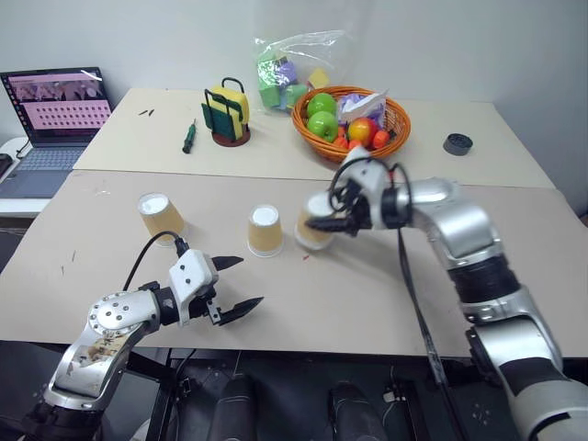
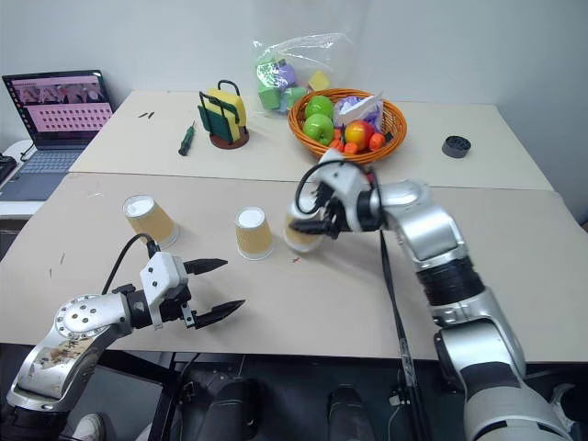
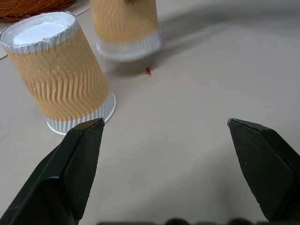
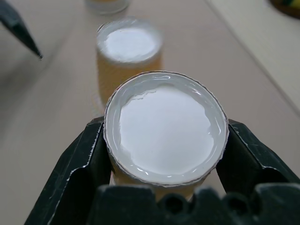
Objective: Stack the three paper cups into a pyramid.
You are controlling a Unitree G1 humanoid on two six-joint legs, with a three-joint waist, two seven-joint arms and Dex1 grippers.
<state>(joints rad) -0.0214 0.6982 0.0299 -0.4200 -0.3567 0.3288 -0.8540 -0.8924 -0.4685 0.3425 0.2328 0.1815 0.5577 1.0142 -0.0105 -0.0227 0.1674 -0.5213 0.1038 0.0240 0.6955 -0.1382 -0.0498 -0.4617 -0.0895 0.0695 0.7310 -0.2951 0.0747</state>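
Note:
Three tan ribbed paper cups stand upside down, white bases up, in a row on the near table (image 1: 367,294). The left cup (image 1: 161,217) and the middle cup (image 1: 265,231) stand free. My right gripper (image 1: 319,223) is shut on the right cup (image 1: 312,231), one finger on each side just under its base (image 4: 166,129); I cannot tell if this cup touches the table. The middle cup (image 4: 129,47) is close beyond it. My left gripper (image 1: 231,283) hovers open near the front edge, short of the middle cup (image 3: 61,70), with nothing between its fingers.
On the far table are an orange basket (image 1: 397,124) of fruit, a bag of coloured blocks (image 1: 289,73), a yellow and green holder (image 1: 227,115), a screwdriver (image 1: 188,138) and a black round thing (image 1: 457,143). A laptop (image 1: 55,115) sits at far left.

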